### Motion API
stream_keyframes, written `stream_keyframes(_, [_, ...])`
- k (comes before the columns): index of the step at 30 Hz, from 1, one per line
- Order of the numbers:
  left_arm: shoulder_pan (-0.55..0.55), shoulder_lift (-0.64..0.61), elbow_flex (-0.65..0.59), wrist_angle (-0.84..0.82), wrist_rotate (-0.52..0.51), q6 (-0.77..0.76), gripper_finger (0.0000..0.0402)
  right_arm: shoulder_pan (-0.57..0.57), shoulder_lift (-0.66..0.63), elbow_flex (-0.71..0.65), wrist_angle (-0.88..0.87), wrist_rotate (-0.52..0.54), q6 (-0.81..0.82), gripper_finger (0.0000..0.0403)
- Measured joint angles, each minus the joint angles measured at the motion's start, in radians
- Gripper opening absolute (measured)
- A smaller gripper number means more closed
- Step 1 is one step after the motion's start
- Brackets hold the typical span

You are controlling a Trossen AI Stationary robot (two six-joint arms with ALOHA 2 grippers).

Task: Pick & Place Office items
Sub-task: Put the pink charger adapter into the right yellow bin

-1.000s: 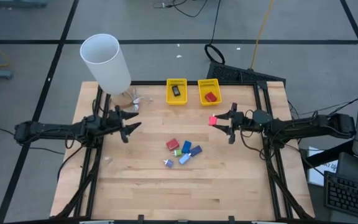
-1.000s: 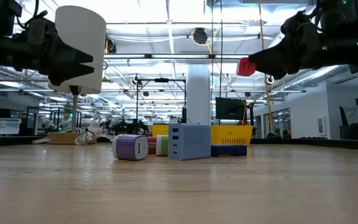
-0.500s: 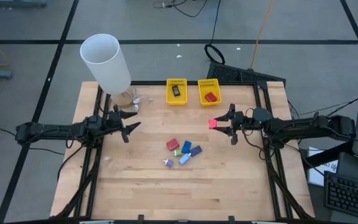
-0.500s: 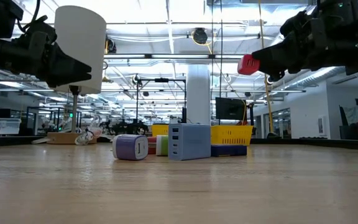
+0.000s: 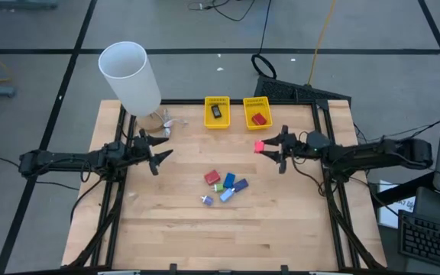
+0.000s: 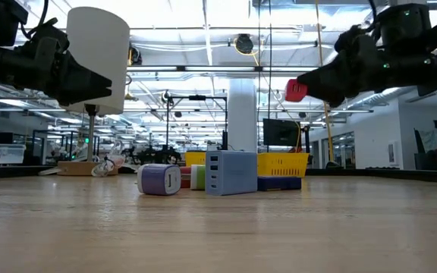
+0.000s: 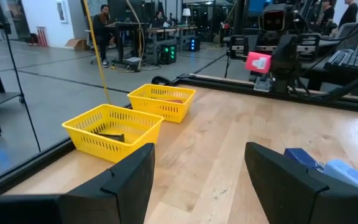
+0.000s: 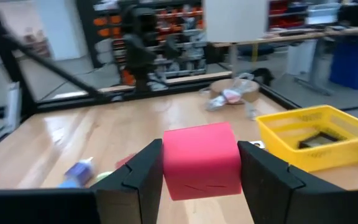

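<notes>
low view: the yellow basket (image 6: pixel 283 164) sits half hidden behind the clustered items (image 6: pixel 231 173).

One camera looks straight down on the whole desk (image 5: pixel 166 214) and both arms. Another sits at desk-top height, close to the surface, facing level across it into the room. Each wrist camera looks forward past its own jaws; both show the yellow baskets (image 7: pixel 112 130), also seen from overhead.
</notes>
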Motion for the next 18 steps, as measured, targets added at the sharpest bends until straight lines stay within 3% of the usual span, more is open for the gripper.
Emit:
stream_keyframes(10, [0.0,0.0,0.0,0.0,0.0,0.0,0.0253,-0.066,0.216,0.086,0.063,0.153,0.036,0.0165])
stream_keyframes(18, [0.0,0.0,0.0,0.0,0.001,0.0,0.0253,-0.223,0.386,0.201,0.061,0.175,0.079,0.0168])
